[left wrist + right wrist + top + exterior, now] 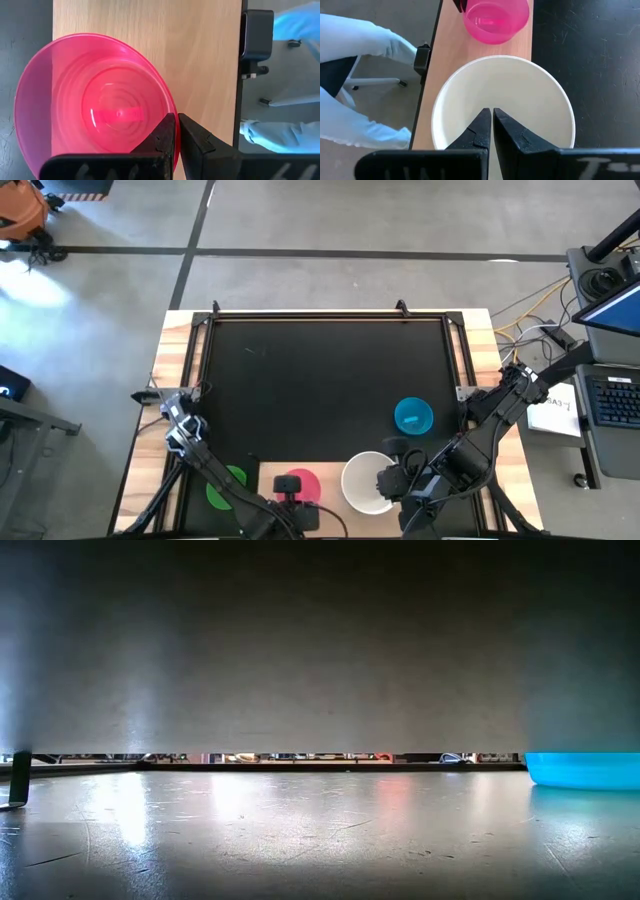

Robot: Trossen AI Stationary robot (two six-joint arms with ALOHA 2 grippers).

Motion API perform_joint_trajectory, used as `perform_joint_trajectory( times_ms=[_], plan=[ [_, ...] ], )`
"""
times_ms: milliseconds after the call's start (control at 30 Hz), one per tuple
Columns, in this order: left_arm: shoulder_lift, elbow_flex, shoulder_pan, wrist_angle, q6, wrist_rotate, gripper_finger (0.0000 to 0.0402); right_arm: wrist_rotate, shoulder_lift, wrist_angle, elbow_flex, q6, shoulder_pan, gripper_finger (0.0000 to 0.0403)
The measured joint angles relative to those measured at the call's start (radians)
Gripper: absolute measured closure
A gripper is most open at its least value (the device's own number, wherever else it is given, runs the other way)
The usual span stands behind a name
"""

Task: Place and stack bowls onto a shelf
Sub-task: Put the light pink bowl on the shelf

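Left gripper (176, 131): I am seeing it hanging over the near edge of the table, above the shelf (200, 55). Its 2 fingers are sitting together, pinched on the rim of the magenta bowl (95, 105).
Magenta bowl: I am reading it as sitting on the light-wood shelf, upright, short of the black mat (320, 380). The rim is running between the left fingertips; the bowl's body is lying to one side of the pincer.
Right gripper (491, 125): I am finding it over the near right part of the table, its 2 fingers closed together over the rim of the white bowl (510, 90). I cannot tell for certain whether the rim is clamped between them.
White bowl: It is standing upright at the near edge, on the shelf, just beside the magenta bowl, and is the larger of the 2.
Cyan bowl (413, 416): It is resting on the black mat, near the right arm, apart from the white bowl.
Green bowl (226, 486): It is sitting at the near left, beside the magenta bowl, partly hidden by the left arm.
Person: I am seeing light blue trouser legs beyond the table edge.
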Motion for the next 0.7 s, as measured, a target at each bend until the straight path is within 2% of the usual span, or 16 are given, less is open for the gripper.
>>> perform_joint_trajectory(
  times_ms=[500,600,700],
  plan=[
    [-0.001,-0.026,-0.007,0.055,-0.033,0.063,0.0399,0.0,0.0,0.001,0.0,0.0,0.0,0.0394],
    [-0.001,-0.023,-0.007,0.048,-0.064,0.062,0.0376,0.0,0.0,0.001,0.0,0.0,0.0,0.0394],
    [-0.001,-0.008,-0.006,0.036,-0.058,0.061,0.0334,0.0,0.0,0.001,0.0,0.0,0.0,0.0394]
  ],
)
